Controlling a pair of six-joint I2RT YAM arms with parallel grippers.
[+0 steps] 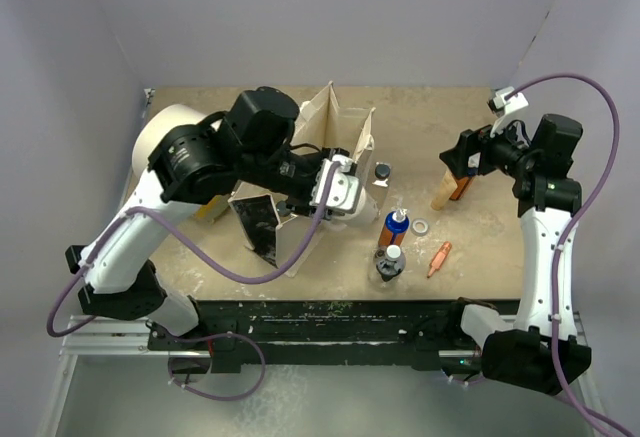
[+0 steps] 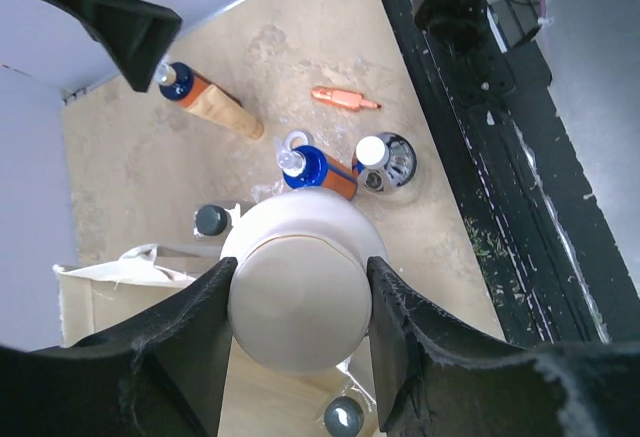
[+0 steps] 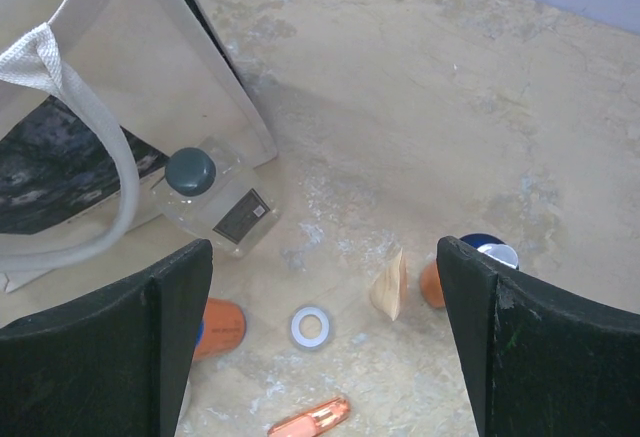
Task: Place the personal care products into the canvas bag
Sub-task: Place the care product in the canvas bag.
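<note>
- My left claw (image 2: pixel 300 275) is clenched on the white round bottle with a tan cap (image 2: pixel 298 302). One finger is pressed on each side of its body, and the cap end points to my wrist camera.
- This bottle hangs at the right edge of the mouth of the cream canvas bag with loop handles (image 3: pixel 150 77). I cannot tell if it is already over the opening.
- I think the bottle is stiff, smooth plastic and rather light. Its round side can slip or turn between the fingers, so a hold across the widest part of the body seems right.
- The bag is soft cloth. I expect its wall bends if I push it, so the bottle should go down inside without touching the rim.
- My right claw (image 3: pixel 322 257) is released and wide, and it grasps nothing. It hovers over the beige tapered tube (image 1: pixel 443 195) on the table (image 1: pixel 480 247).
- The orange bottle with a blue top (image 1: pixel 393 227) and the clear bottle with a black cap (image 3: pixel 215 202) wait outside, near the bag.
</note>
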